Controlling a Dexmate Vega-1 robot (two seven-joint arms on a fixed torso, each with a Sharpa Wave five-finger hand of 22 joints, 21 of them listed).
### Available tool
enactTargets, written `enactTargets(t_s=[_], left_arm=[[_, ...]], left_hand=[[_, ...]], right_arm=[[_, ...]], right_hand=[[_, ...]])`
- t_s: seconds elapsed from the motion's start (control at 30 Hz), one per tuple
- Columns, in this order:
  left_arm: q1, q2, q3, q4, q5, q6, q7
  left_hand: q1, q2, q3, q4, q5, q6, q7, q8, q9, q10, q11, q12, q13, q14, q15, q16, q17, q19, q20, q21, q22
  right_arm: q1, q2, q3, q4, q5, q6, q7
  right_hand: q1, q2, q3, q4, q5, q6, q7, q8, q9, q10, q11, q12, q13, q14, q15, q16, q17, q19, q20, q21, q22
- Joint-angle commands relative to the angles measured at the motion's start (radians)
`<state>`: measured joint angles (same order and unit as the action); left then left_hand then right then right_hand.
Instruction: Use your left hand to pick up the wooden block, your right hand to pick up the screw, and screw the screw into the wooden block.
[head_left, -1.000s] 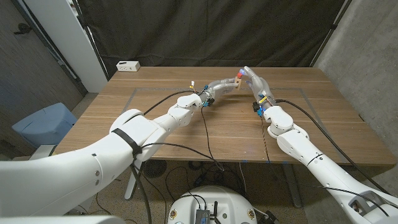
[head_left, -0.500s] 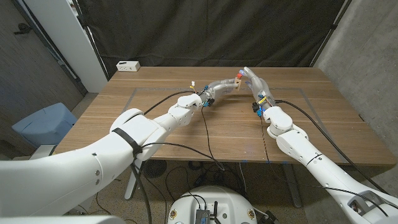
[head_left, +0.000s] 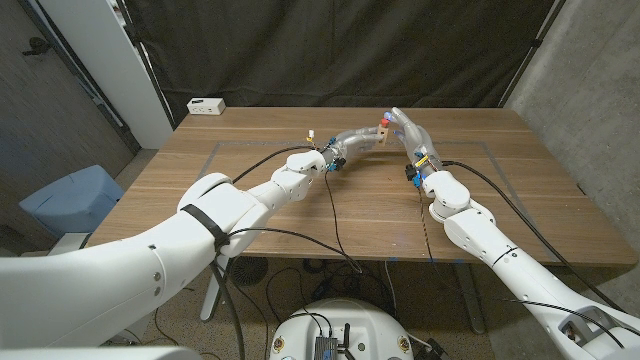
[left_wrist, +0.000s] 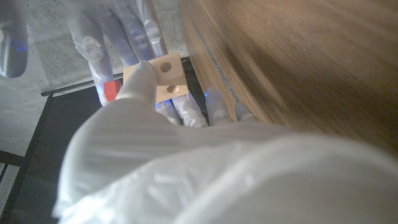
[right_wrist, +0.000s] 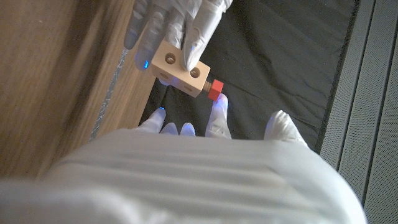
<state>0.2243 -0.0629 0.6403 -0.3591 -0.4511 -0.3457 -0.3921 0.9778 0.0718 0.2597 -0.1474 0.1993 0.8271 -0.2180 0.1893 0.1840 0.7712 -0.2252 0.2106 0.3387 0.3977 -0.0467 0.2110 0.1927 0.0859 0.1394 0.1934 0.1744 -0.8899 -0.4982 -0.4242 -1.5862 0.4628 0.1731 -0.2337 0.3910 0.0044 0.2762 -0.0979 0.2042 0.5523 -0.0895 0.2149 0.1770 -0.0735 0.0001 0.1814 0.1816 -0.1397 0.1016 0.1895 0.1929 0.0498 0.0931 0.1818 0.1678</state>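
Holding the pale wooden block (right_wrist: 179, 64) above the far middle of the wooden table (head_left: 250, 215), the white-gloved left hand (head_left: 350, 140) grips its square, drilled faces. The red-headed screw (right_wrist: 215, 88) juts from the block's end, close to the right hand's (head_left: 411, 131) fingertips (right_wrist: 219, 102).
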Motion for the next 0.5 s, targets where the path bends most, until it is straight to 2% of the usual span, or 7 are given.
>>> enactTargets(t_s=[0.03, 0.5], left_arm=[[0.002, 0.002, 0.0, -0.001, 0.0, -0.009, -0.005], [0.013, 0.004, -0.003, -0.006, -0.002, -0.038, -0.022]], left_hand=[[-0.007, 0.003, 0.007, 0.001, 0.005, 0.011, 0.0, 0.009, 0.005, -0.003, 0.005, 0.005, 0.003, -0.001, -0.063, 0.001, 0.002, -0.005, -0.002, 0.003, 0.004], [-0.007, 0.003, 0.008, -0.001, 0.006, 0.011, -0.001, 0.009, 0.005, -0.003, 0.005, 0.005, 0.003, -0.001, -0.063, 0.0, 0.002, -0.005, -0.003, 0.003, 0.004]], right_arm=[[-0.003, 0.005, -0.002, 0.003, 0.002, 0.0, -0.004], [-0.015, 0.005, 0.002, -0.001, -0.003, 0.009, -0.016]], right_hand=[[0.003, 0.008, 0.003, -0.006, 0.007, 0.009, 0.001, -0.002, 0.002, 0.001, -0.006, 0.007, 0.001, -0.004, -0.003, 0.007, 0.005, 0.004, 0.006, 0.006, 0.002], [0.003, 0.011, 0.004, -0.008, 0.007, 0.015, 0.001, -0.004, 0.002, 0.002, -0.01, 0.008, 0.001, -0.001, -0.004, 0.009, 0.004, 0.006, 0.006, 0.007, 0.002]])
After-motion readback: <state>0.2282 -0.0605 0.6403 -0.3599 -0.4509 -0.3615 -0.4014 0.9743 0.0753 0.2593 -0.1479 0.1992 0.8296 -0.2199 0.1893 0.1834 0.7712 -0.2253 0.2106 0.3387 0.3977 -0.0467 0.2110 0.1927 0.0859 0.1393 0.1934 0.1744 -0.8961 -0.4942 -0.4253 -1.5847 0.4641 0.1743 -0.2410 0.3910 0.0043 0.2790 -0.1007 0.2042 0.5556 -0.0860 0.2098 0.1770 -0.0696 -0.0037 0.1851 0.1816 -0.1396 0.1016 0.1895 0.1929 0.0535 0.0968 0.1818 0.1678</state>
